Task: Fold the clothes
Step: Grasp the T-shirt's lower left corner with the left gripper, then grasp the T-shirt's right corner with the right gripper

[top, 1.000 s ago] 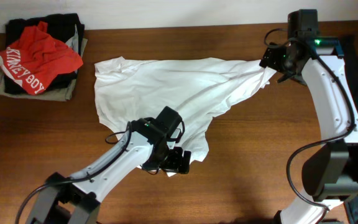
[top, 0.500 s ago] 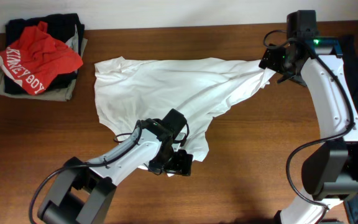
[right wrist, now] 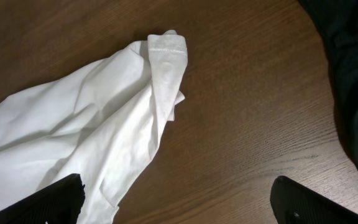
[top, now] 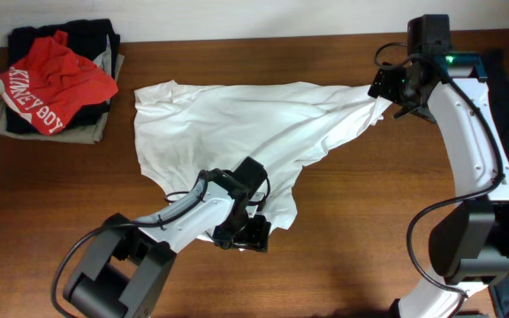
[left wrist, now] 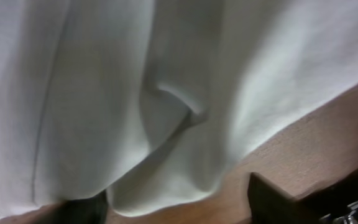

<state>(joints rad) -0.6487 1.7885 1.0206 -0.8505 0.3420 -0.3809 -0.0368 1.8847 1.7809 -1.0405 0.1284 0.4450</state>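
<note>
At the far left of the table [top: 343,265] sits a pile of dark clothes [top: 87,124] with a crumpled red shirt [top: 56,84] on top. Close beside it, to the right, a white shirt [top: 228,124] lies spread across the middle of the table. It is wrinkled, and one end is drawn out into a narrow strip toward the right.

The left claw [top: 241,234] is down at the near edge of the white shirt. In its wrist view white fabric fills almost everything, with bare wood at the lower right. The two dark fingertips [left wrist: 278,196] stand wide apart with the shirt's hem lying between them, not pinched.

The right claw [top: 389,93] sits at the shirt's narrow right end. Its wrist view shows the fingers [right wrist: 61,199] spread wide and gripping nothing. The bunched tip of the shirt lies flat on the wood ahead of them, and the cloth trails back beside the left finger. A dark cloth [right wrist: 353,74] lies at the table's far right edge.
</note>
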